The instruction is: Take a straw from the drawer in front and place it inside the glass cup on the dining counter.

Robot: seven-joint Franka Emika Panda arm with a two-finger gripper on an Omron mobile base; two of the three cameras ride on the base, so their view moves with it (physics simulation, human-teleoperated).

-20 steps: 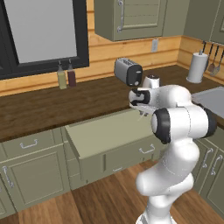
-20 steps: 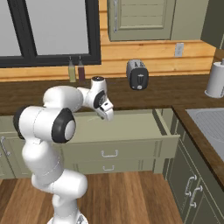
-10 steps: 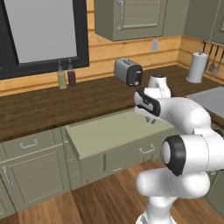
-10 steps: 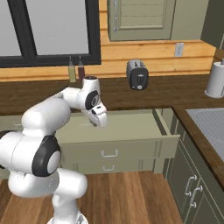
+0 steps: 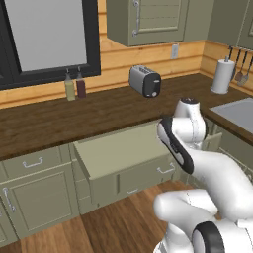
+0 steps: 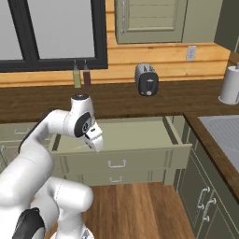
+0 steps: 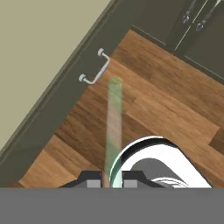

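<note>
Swinging out from over the drawer (image 6: 140,135), the arm has carried the gripper (image 7: 111,180) toward the floor side; the drawer stands open beneath the dark worktop (image 5: 59,123); in the hand view the fingers pinch the straw (image 7: 113,127), which runs straight away from the tips, over the floorboards beside the drawer handle (image 7: 94,66).

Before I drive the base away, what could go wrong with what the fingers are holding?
1. The thin pale straw is pinched at one end only by the closed fingers. Its long free length could slip out or snag on something during a swing.
2. The wide sage-green drawer stands open close to the arm, so turning the base could bump its front.
</note>
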